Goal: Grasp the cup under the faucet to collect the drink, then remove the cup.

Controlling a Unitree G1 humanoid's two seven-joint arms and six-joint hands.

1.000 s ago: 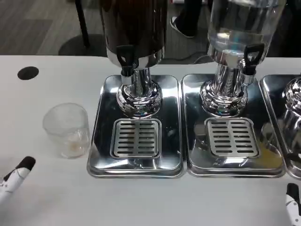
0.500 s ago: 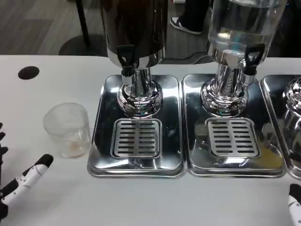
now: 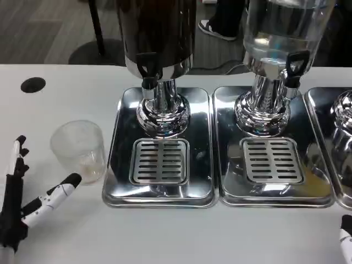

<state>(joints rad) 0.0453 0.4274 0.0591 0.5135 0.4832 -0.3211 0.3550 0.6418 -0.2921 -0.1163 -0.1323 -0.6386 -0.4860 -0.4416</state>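
The clear plastic cup [image 3: 78, 151] stands upright on the white worktop [image 3: 165, 231], just left of the left drip tray [image 3: 159, 148] and apart from it — it is not yet under the black faucet [image 3: 147, 67] of the dark drink dispenser [image 3: 157, 33]. Its mouth points up, so its long axis is vertical. It looks empty, though the bottom has a faint yellowish tone that I cannot identify.

In my judgement the cup is light and thin-walled, so it can slide or tip from a small push, and a strong squeeze could bend the wall. The smooth side may also be slippery. A good place to take it is around the middle of the wall, with fingers on opposite sides, not at the rim.

The left hand [image 3: 25, 192] is low at the left of the cup, its fingers spread apart and holding nothing — one fingertip is near the base of the cup. Of the right hand [image 3: 346, 239] only a small part shows at the lower right corner; I cannot tell if it is spread or closed.
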